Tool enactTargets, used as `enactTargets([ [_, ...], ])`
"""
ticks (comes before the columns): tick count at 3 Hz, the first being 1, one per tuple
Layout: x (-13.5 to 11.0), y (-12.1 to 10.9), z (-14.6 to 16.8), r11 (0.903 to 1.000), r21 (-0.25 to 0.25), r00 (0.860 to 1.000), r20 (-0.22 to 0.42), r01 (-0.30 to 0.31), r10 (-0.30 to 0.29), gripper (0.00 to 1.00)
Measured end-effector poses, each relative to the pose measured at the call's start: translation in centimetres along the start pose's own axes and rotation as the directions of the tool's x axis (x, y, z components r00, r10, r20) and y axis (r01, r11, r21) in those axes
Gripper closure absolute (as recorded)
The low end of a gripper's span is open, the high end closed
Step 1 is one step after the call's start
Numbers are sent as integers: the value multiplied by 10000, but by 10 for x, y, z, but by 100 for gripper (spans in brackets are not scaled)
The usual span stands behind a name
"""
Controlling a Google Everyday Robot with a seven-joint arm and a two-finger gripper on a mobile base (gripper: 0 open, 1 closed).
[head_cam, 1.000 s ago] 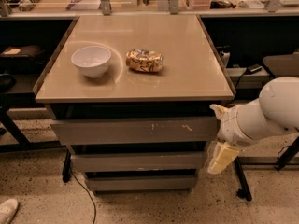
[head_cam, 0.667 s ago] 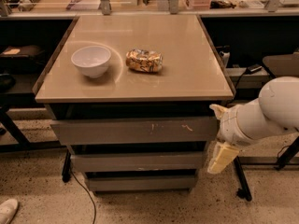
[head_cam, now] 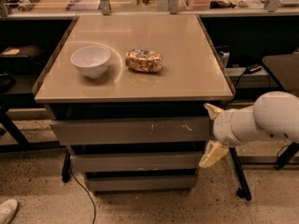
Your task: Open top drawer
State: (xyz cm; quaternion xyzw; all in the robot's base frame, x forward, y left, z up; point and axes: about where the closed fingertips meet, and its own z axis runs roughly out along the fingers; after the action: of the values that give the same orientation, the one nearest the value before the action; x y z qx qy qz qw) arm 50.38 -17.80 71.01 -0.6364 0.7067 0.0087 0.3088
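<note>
The top drawer (head_cam: 126, 131) is the widest grey front just under the tabletop, with pale scratches right of centre. It stands out slightly from the cabinet, and dark space shows above it. My gripper (head_cam: 211, 132) is at the drawer's right end. Its two cream fingers are spread apart, with the upper finger (head_cam: 213, 110) by the drawer's top right corner and the lower finger (head_cam: 212, 154) below its bottom right corner. My white arm (head_cam: 266, 120) reaches in from the right.
A white bowl (head_cam: 90, 60) and a crumpled snack bag (head_cam: 144, 60) lie on the beige tabletop (head_cam: 187, 73). Two narrower grey drawers (head_cam: 135, 162) sit below the top one. A black table leg (head_cam: 239, 176) stands to the right. A cable (head_cam: 86, 197) runs across the floor.
</note>
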Motion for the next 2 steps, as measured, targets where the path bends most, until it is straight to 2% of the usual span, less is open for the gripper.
enactTargets([
  [1, -1, -14, 25, 9993, 247, 9967, 750, 279, -297, 0],
  [2, -4, -23, 44, 9979, 277, 9909, 1190, 593, -622, 0],
])
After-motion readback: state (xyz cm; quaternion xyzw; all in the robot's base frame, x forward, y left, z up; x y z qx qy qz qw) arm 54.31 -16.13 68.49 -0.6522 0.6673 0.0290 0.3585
